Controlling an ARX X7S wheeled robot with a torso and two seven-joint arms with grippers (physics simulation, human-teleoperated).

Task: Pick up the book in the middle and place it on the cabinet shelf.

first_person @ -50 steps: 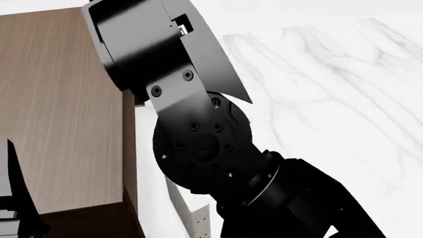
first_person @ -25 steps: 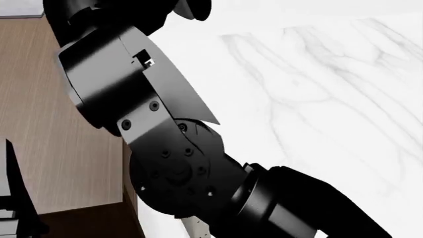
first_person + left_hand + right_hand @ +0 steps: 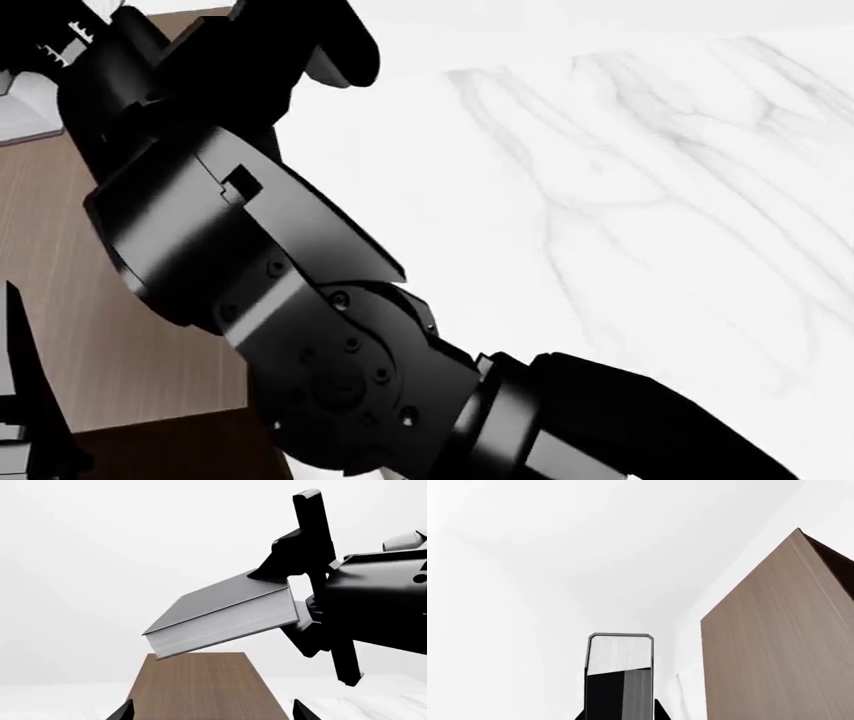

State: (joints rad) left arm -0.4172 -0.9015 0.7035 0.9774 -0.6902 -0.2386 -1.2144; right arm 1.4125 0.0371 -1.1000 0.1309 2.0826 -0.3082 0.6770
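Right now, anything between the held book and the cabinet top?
Nothing. In the left wrist view the book, clamped in the right hand, hangs tilted over the cabinet top; whether its low corner touches is unclear.

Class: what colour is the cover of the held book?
Dark grey, with white page edges; the book shows best in the left wrist view.

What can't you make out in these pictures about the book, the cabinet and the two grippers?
- Head view: the book is mostly cut off by the frame's left edge.
- Left wrist view: the cabinet is cut off by the frame's edge; whether the book touches it is unclear.
- Left gripper: only its fingertips show at the frame's edge.
- Right wrist view: the book's far end is out of sight.
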